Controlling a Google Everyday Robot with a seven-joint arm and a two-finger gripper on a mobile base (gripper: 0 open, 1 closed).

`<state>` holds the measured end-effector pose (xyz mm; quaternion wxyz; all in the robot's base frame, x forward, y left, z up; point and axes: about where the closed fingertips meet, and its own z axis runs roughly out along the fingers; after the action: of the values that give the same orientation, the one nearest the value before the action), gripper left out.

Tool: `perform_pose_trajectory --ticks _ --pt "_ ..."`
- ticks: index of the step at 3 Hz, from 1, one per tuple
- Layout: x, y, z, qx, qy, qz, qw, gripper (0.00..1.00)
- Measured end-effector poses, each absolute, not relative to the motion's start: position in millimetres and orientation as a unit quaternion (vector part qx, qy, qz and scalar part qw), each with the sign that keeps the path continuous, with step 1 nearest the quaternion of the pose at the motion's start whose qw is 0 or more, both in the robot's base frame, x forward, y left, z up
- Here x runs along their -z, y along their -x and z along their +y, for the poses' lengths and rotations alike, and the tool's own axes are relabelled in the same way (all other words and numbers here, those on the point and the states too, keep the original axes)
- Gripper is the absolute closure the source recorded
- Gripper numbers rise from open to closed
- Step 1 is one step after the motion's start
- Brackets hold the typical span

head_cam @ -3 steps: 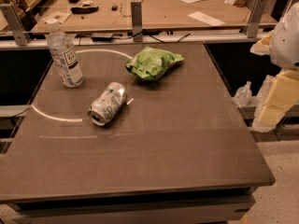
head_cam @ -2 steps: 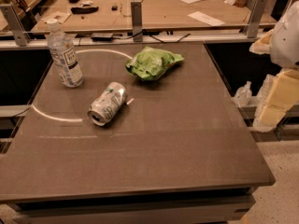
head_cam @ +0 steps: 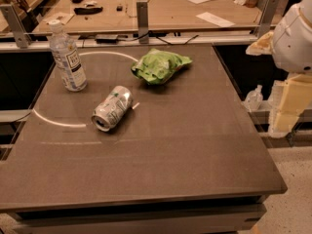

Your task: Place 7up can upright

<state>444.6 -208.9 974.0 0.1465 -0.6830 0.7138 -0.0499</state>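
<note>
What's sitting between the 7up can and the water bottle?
Nothing: the camera view shows bare table between the toppled 7up can and the upright water bottle. The gripper is in view at right.

7up can (head_cam: 112,115) on table (head_cam: 195,155), bag (head_cam: 160,66) behind, gripper (head_cam: 288,106) far right

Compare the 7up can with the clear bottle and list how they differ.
The 7up can lies on its side; the clear bottle stands upright. The can is silver metal with green markings; the bottle is see-through plastic with a white label. The can is the shorter. Both rest on the table's left half, while the gripper sits beyond its right edge, touching neither.
</note>
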Motion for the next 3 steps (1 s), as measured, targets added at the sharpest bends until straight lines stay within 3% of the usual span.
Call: perform_pose_trajectory --ticks 3 --pt "-955.4 -451.0 -172.8 0.088 0.854 0.506 0.083 0.0"
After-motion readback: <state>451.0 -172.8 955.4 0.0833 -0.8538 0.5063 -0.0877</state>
